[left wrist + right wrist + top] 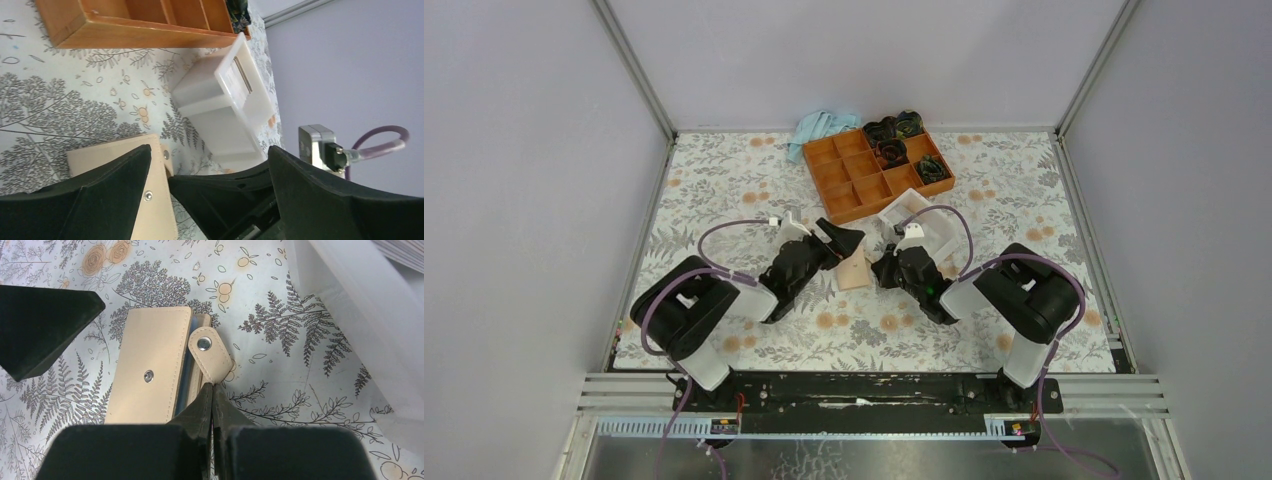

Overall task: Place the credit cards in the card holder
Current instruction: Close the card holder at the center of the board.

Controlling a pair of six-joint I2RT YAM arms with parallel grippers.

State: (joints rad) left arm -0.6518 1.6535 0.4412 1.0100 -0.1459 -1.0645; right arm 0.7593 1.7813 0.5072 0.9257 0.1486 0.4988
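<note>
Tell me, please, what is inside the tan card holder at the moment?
A thin blue strip, apparently a card's edge, shows in the gap between the folded halves of the card holder. The tan cover hides the rest, so how many cards sit inside cannot be told.

Your floral table [724, 190] carries an orange tray [819, 180], a blue cloth [819, 128] behind it, a white box [929, 225] and a tan wallet [854, 272].

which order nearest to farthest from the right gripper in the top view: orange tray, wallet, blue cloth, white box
1. wallet, right at the right gripper tips, on their left.
2. white box, just beyond the gripper.
3. orange tray, farther back, mid-table.
4. blue cloth, at the back wall, past the tray's left corner.
</note>
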